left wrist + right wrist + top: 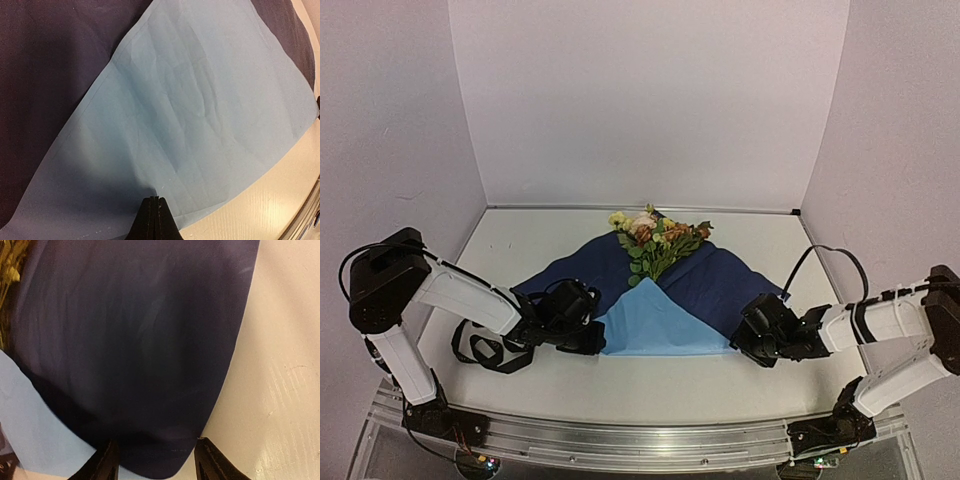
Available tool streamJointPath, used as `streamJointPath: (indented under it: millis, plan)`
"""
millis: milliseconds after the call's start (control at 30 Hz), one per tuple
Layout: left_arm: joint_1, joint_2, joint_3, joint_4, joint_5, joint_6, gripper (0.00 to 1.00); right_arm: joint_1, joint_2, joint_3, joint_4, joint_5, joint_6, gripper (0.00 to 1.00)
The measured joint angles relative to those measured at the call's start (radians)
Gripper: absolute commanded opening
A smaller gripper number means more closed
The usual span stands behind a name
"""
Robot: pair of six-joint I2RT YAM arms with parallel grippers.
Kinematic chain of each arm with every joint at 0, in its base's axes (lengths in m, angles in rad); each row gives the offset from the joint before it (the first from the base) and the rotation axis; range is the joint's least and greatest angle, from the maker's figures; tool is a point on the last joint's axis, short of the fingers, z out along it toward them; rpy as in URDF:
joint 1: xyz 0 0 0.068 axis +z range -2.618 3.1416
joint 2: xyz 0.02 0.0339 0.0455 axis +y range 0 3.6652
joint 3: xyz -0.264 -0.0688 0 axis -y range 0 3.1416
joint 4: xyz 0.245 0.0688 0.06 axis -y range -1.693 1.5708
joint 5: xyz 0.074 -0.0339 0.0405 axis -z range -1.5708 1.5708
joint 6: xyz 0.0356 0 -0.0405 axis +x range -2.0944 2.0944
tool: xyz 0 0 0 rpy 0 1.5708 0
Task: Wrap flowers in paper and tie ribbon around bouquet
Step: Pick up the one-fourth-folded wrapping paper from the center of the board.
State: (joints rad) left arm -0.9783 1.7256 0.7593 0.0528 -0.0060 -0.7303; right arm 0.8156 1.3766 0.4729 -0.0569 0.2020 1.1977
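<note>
1. Left gripper (157,200): fingers pressed fully together, set at the near edge of the paper (200,110), on its folded-over light-blue flap. Whether the sheet's edge is nipped between them cannot be determined.
2. Right gripper (156,446): fingers stand apart, straddling the paper's dark right-hand corner. The corner lies slack between them, so nothing is gripped.
3. Paper: spread on the table (650,390) with its dark face up. Its near corner is turned in toward the paper's middle, showing a light-blue triangle. Fine creases run across that flap.
4. Flowers (655,240): lying on the paper's far half, blooms at its far corner, stem ends near the flap's tip. Not enclosed.
5. Ribbon (485,352): black loops on the table just off the paper's left corner. Judged to be the ribbon; the lettering is too small to confirm.
6. Handling assessment, paper: thin, light and limp. It takes a crease readily, but it is likely to slide on the table and may tear under a hard pull. Best taken by a corner or free edge in a firm pinch, then drawn over slowly.
7. Handling assessment, flowers: light and fragile. Hold by the stems through the paper, never by the blooms.
</note>
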Motion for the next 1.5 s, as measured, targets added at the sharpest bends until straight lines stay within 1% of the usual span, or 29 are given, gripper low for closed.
streamJointPath:
  millis: [100,200,400,567,867,1233,1500]
  plan:
    - [0.000,0.001,0.001,0.000,0.002,0.000,0.00,0.025,-0.011,-0.040,0.071,0.060,0.073,0.52]
    - [0.000,0.004,0.005,0.000,0.003,0.000,0.00,0.062,-0.034,-0.073,0.091,0.106,0.128,0.54]
    - [0.000,0.005,0.006,0.000,0.003,0.000,0.00,0.121,-0.127,-0.128,0.026,0.180,0.214,0.60]
    - [0.000,0.005,0.006,0.001,0.003,0.000,0.00,0.147,-0.167,-0.138,-0.013,0.204,0.253,0.58]
    - [0.000,0.006,0.006,0.001,0.003,0.000,0.00,0.189,-0.103,-0.139,0.086,0.208,0.312,0.53]
    - [0.000,0.006,0.006,0.001,0.003,0.000,0.00,0.191,-0.016,-0.140,0.234,0.225,0.368,0.41]
    - [0.000,0.006,0.006,0.001,0.004,0.000,0.00,0.191,0.015,-0.151,0.293,0.226,0.381,0.23]
